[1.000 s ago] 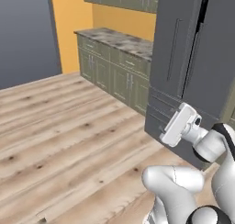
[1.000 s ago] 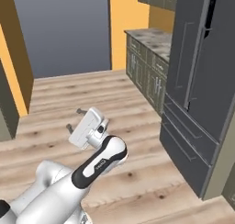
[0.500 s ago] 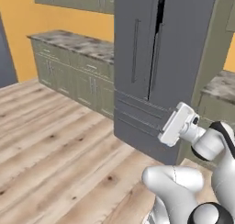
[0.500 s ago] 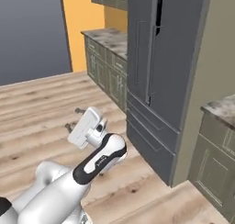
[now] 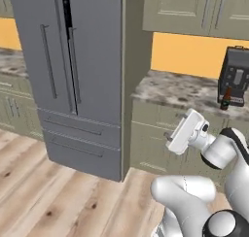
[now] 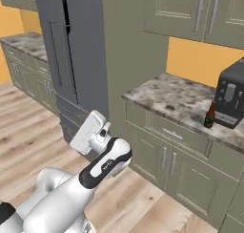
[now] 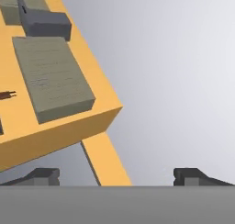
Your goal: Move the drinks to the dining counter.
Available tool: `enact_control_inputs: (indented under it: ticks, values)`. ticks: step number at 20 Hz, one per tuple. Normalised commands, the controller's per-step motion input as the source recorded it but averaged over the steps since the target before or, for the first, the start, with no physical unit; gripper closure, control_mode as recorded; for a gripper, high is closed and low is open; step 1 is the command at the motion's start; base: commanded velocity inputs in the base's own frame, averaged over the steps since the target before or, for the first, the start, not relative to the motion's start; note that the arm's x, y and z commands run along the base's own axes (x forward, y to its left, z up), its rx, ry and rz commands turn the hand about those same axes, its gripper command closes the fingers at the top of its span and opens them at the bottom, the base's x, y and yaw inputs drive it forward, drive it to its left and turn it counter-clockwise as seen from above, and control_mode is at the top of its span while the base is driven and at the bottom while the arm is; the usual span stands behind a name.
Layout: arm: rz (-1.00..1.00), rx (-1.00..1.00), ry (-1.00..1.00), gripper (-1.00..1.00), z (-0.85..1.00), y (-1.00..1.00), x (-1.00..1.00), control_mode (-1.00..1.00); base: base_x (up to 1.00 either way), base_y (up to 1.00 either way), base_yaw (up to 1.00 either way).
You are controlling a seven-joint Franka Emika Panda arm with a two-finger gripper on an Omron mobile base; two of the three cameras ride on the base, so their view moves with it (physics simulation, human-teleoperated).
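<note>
Approach is the step in hand, as I judge it — nothing is picked up yet, and the arm is folded close over the base, not reaching for anything. One of the drinks, a small dark bottle with a green cap [image 5: 225, 99], stands upright on the speckled worktop [image 6: 178, 97] just beside the foot of the black coffee machine [image 6: 230, 99], on its left as the cameras see it. Whether bottle and machine touch I cannot tell. The second bottle and the dining counter I cannot place from here.

The gripper [image 7: 117, 175] is empty, its two dark tips spread wide apart at the bottom of the hand view. The hand tilts upward toward the yellow wall and the upper cabinets [image 7: 51, 78] rather than down at the worktop. In the base views the white hand sits at the end of a bent elbow, well apart from the bottle, with the tall grey fridge [image 5: 80, 71] off to the left.

Next, I'd say, the base must close in on the worktop — then the arm must extend, bring the hand down level with the bottle and set the open fingers on either side of its body without knocking the machine.
</note>
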Motion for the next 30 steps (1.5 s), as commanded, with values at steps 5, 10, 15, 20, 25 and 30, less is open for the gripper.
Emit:
enact_control_inputs:
  ticks: [5, 10, 15, 20, 25, 30]
  values:
    - [0.0, 0.0, 0.0, -1.0, 0.0, 0.0, 0.0, 1.0, 0.04, -0.44, -0.48]
    - [0.0, 0.0, 0.0, -1.0, 0.0, 0.0, 0.0, 1.0, 0.34, -0.07, -0.42]
    - [0.0, 0.0, 0.0, -1.0, 0.0, 0.0, 0.0, 1.0, 0.65, 0.04, -0.34]
    - [0.0, 0.0, 0.0, -1.0, 0.0, 0.0, 0.0, 1.0, 0.78, 0.0, -0.29]
    - [0.0, 0.0, 0.0, -1.0, 0.0, 0.0, 0.0, 1.0, 0.64, 0.19, -0.28]
    - [0.0, 0.0, 0.0, -1.0, 0.0, 0.0, 0.0, 1.0, 0.35, 0.27, -0.26]
